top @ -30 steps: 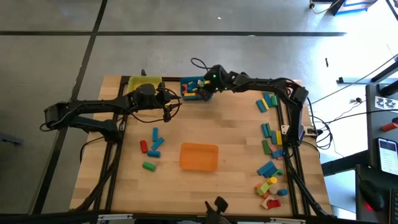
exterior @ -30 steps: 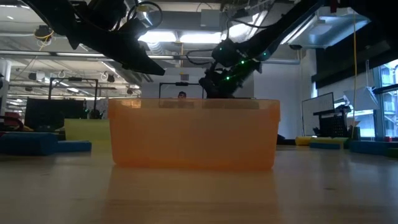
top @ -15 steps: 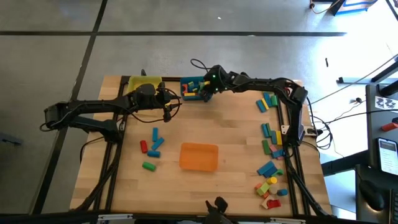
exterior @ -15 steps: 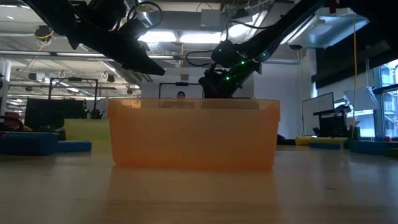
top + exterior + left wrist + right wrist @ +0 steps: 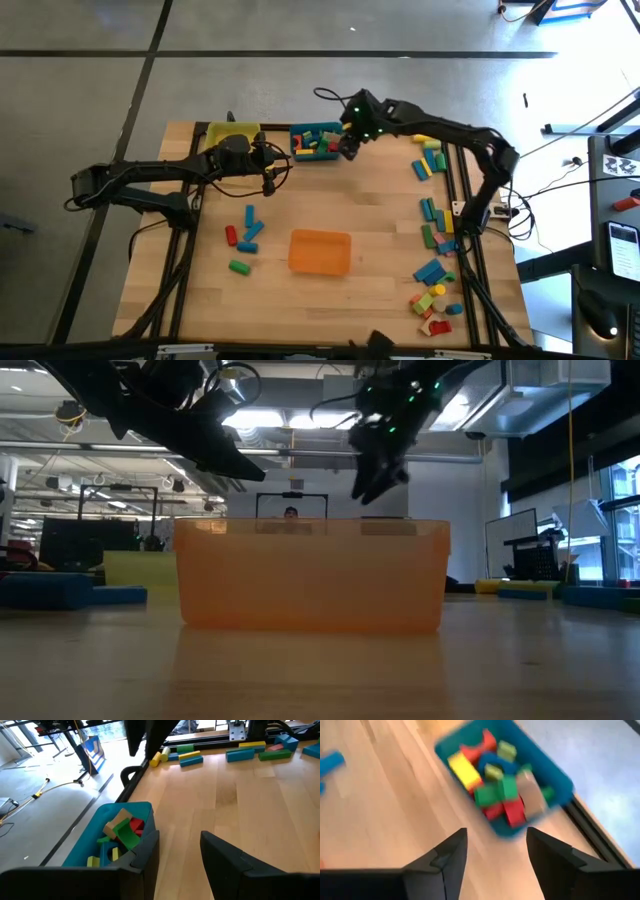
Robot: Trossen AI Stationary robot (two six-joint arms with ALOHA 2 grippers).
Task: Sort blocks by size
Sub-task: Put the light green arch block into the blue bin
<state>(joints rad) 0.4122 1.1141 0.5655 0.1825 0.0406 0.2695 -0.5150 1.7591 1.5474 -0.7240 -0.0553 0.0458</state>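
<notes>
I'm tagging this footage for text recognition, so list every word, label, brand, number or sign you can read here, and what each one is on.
None can be read.
The blocks, the teal bin, the orange bin and the yellow bin show plain colours with no print.
A screen at the table's right shows marks too small to read.
</notes>
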